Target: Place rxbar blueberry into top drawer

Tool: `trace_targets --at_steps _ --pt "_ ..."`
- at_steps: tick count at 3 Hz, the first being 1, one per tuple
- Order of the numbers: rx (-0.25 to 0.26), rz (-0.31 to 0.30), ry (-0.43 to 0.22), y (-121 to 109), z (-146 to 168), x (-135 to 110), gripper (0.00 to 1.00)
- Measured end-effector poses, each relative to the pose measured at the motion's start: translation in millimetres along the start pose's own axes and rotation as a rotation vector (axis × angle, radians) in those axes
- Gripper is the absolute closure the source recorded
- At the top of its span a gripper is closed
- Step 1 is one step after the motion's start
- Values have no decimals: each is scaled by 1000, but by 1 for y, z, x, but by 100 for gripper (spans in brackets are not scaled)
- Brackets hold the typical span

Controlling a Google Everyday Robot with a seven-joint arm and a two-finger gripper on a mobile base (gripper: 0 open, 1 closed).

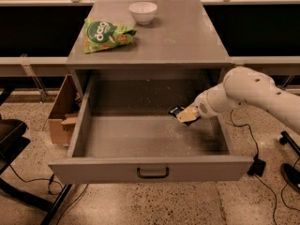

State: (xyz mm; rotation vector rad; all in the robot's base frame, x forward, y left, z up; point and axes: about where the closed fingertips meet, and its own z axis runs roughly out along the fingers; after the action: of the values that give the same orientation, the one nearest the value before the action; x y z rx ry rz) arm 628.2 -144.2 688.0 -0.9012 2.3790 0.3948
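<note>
the white arm (248,90) enters from 3 o'clock, elbow raised, its forearm sloping down toward 8 o'clock; the gripper (183,115) at its tip pinches the rxbar blueberry (176,110).

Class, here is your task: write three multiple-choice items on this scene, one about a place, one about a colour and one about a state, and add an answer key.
1. Where is the gripper?
A. Above the white bowl.
B. Inside the top drawer, near its right wall.
C. Beside the cardboard box.

2. What colour is the snack bag on the table top?
A. Red.
B. Blue.
C. Green.

3. What state is the top drawer in?
A. Pulled open.
B. Shut.
C. Taken out and set on the floor.

Key:
1 B, the arm reaches in from the right and the fingers hold the rxbar blueberry over the drawer's floor.
2 C, its wrapper is bright green.
3 A, its whole inside shows in front of the table.
</note>
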Motion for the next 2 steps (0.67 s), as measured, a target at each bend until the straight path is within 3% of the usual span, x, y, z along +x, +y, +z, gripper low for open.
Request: trace_targets --at_steps 2 --pt "0 0 0 0 0 0 58"
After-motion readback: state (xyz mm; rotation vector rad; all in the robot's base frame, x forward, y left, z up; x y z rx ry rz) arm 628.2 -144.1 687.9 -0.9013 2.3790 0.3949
